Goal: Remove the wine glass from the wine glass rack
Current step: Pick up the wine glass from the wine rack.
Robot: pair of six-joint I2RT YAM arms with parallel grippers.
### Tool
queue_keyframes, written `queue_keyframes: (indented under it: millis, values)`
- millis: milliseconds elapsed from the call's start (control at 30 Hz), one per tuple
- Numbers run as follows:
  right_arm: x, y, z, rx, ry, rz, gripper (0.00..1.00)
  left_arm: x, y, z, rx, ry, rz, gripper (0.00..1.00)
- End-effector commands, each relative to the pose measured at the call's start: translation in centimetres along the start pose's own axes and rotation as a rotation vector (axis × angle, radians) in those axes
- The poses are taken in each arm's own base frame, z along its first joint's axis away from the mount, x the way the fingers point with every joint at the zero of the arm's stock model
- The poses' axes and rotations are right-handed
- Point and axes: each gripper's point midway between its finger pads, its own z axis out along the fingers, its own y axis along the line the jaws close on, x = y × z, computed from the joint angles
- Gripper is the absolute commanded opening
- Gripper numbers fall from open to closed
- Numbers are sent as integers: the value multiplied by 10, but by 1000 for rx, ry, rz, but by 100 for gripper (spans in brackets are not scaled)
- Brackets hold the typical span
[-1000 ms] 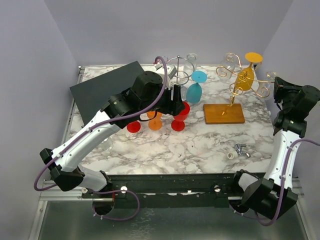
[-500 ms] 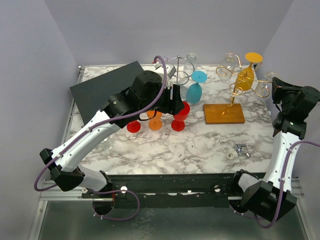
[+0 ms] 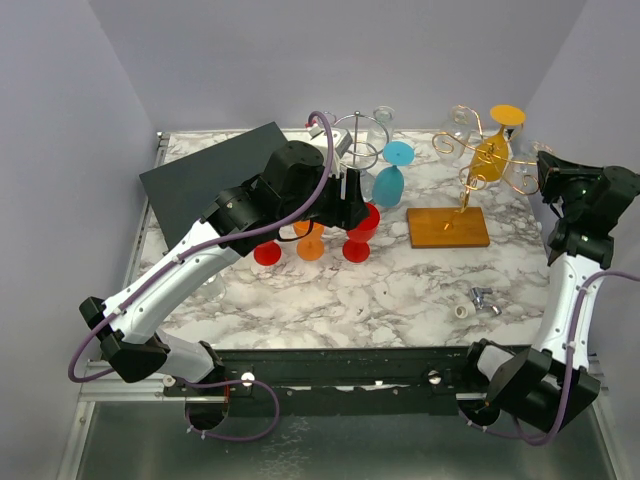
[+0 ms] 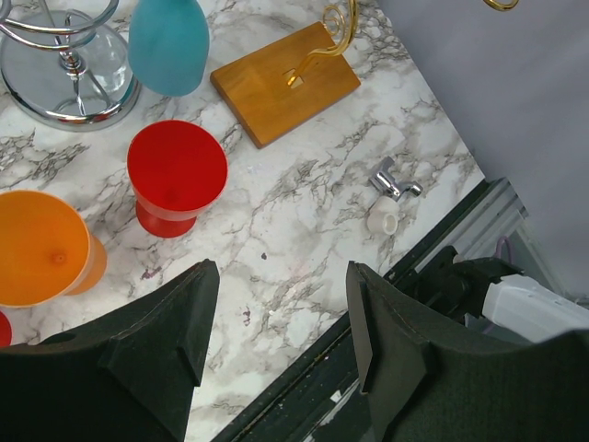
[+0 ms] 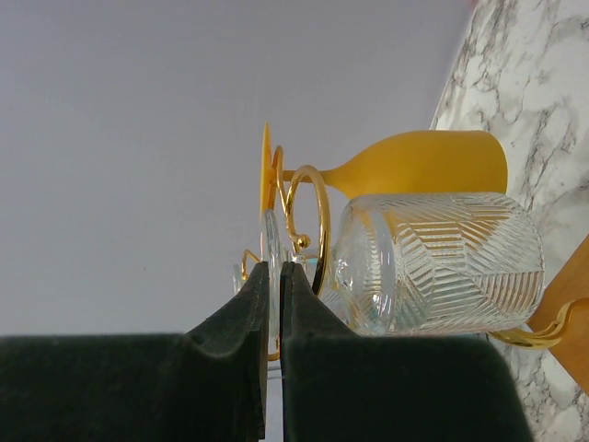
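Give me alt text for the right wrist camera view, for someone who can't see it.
The right gripper, its dark fingers nearly closed, pinches the thin foot of a clear ribbed wine glass hanging on a gold wire rack; the view is turned sideways. A yellow wine glass hangs behind it, with marble table at the right edge.

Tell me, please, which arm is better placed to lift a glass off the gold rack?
Right. Its end effector is shut on the foot of the clear ribbed wine glass hanging on the gold wire rack; the left end effector hangs open over the red plastic cup.
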Motion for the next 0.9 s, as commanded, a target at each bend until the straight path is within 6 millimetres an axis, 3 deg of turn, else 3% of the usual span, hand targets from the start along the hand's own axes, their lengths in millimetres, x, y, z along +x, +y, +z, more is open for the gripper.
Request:
queue_keyframes:
  millis: [0,867]
  values:
    - [-2,40,-1,-120,22,-25,1,-13,-9,-5,38,-37,-8,64]
    - [-21,69,37,-199,2,-56,1,-19,-11,-2,41,-43,-1,64]
